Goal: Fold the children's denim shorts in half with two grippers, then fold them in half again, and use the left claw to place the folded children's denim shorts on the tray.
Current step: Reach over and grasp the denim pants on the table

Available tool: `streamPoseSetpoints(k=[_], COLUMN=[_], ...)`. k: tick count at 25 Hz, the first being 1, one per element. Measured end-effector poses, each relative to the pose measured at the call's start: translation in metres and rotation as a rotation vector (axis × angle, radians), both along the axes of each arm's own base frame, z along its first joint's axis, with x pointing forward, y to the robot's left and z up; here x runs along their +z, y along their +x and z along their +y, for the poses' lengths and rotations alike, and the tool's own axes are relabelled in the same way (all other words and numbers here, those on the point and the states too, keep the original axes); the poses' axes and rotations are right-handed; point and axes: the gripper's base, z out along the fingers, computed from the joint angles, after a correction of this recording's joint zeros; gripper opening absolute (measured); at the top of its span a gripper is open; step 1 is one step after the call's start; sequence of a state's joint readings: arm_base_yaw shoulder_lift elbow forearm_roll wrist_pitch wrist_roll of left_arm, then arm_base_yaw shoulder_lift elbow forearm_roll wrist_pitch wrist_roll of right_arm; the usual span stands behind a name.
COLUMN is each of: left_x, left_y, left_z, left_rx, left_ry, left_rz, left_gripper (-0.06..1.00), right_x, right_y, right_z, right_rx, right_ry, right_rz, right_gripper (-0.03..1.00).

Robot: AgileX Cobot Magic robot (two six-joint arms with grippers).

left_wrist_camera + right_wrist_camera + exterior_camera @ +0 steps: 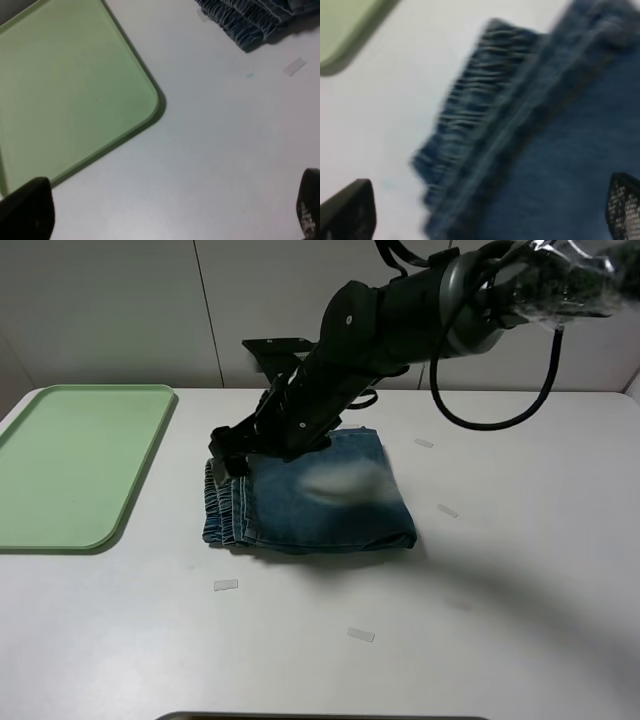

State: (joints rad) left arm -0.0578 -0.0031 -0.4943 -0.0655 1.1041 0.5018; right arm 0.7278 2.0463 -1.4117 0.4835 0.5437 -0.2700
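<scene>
The children's denim shorts [315, 500] lie folded into a compact blue bundle mid-table, ruched waistband toward the tray. The right arm reaches across from the right, and my right gripper [228, 455] hovers over the waistband edge. In the right wrist view this gripper [490, 210] is open, its fingers [347, 210] wide apart above the blurred shorts [530, 140], gripping nothing. The left claw [165, 212] is open and empty over bare table, near the corner of the light-green tray [75, 85]. It does not show in the high view. A corner of the shorts [250, 20] shows in the left wrist view.
The tray [75, 465] lies at the table's left side, with nothing on it. Small tape strips [226, 585] dot the white table in front of and to the right of the shorts. One strip [295, 66] lies near the waistband.
</scene>
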Motion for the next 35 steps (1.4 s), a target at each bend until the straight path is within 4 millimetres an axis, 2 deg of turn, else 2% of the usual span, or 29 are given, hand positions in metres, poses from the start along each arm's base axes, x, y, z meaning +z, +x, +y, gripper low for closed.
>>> streamPoseSetpoints(k=[5,8,11,15,20,24,30,32,35], left_x=[0.000,0.000,0.000,0.000,0.000,0.000,0.000,0.000,0.000], left_y=[0.000,0.000,0.000,0.000,0.000,0.000,0.000,0.000,0.000], left_z=[0.000,0.000,0.000,0.000,0.000,0.000,0.000,0.000,0.000], left_rx=[0.000,0.000,0.000,0.000,0.000,0.000,0.000,0.000,0.000], left_ry=[0.000,0.000,0.000,0.000,0.000,0.000,0.000,0.000,0.000], left_rz=[0.000,0.000,0.000,0.000,0.000,-0.001,-0.001,-0.001,-0.001], left_gripper=[0.97,0.97,0.97,0.97,0.97,0.97,0.97,0.97,0.97], right_x=[0.015,0.032,0.048,0.070,0.092,0.115,0.148,0.158,0.162], right_y=[0.028,0.037,0.040,0.030,-0.006,-0.048,-0.120,-0.149,-0.185], right_z=[-0.047,-0.086,-0.125,-0.179,-0.238,-0.268,-0.282,-0.286,-0.291], right_rx=[-0.045,-0.094,-0.184,-0.309,-0.454,-0.539,-0.596,-0.615,-0.632], right_ry=[-0.071,-0.143,-0.204,-0.272,-0.290,-0.277,-0.195,-0.145,-0.107], right_rz=[-0.106,-0.181,-0.227,-0.283,-0.307,-0.358,-0.502,-0.561,-0.607], right_gripper=[0.69,0.69,0.69,0.69,0.69,0.69,0.69,0.69,0.69])
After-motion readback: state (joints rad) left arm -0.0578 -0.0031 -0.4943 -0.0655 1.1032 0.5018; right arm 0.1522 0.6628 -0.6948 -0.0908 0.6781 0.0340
